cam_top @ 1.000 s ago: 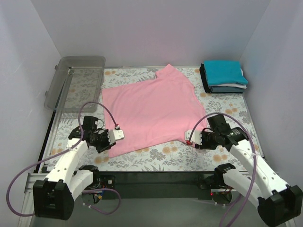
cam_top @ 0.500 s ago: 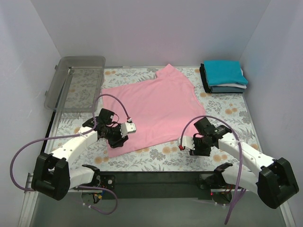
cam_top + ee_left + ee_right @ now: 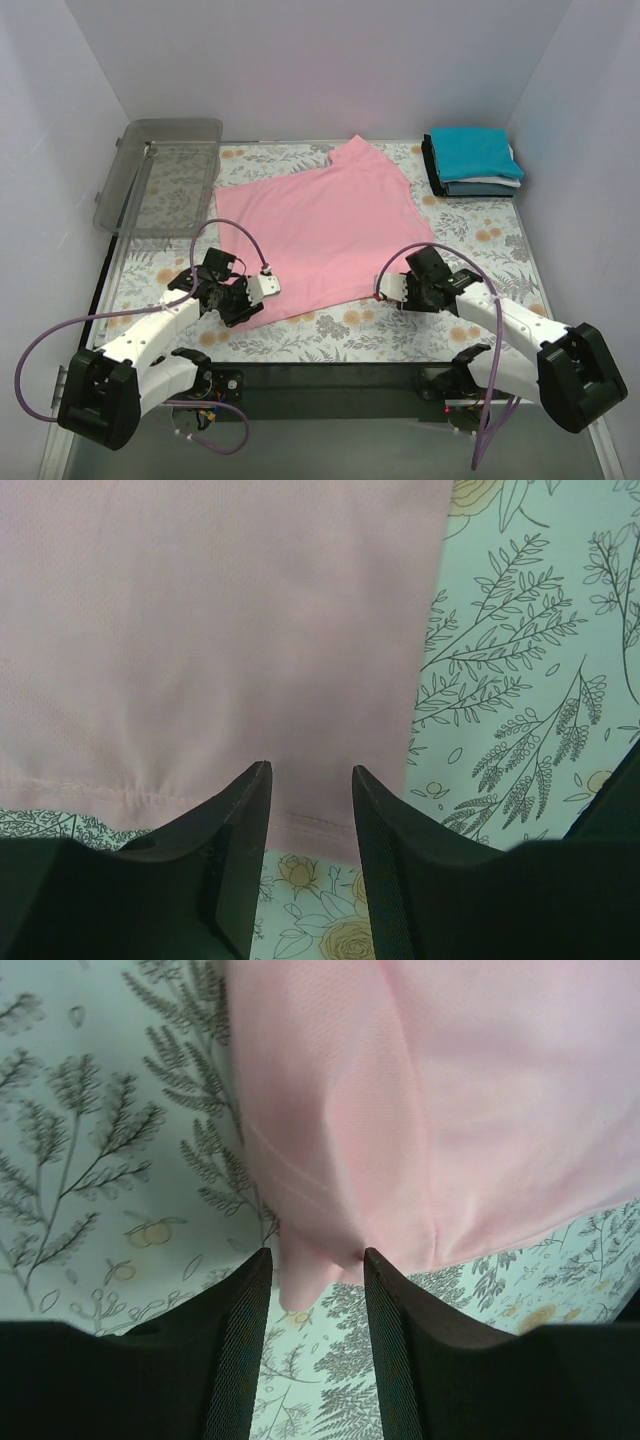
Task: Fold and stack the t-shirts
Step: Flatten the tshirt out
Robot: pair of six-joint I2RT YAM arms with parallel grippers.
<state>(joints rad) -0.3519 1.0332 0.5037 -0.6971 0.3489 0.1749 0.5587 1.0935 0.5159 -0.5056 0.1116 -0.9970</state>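
Pink t-shirt (image 3: 320, 225) lies flat, its near hem running left-right, with the gaping left claw (image 3: 311, 780) and right claw (image 3: 317, 1260) straddling opposite hem corners.

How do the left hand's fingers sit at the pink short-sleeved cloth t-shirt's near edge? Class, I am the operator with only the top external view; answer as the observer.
Observer: The left hand is open, its fingers either side of the pink short-sleeved cloth t-shirt's stitched hem.
Operator: And the other one?
Observer: The right hand is open too; a pointed shirt corner lies between its fingers.
Operator: Any creases there?
Observer: Yes, a long soft crease runs up the cloth beside that corner.
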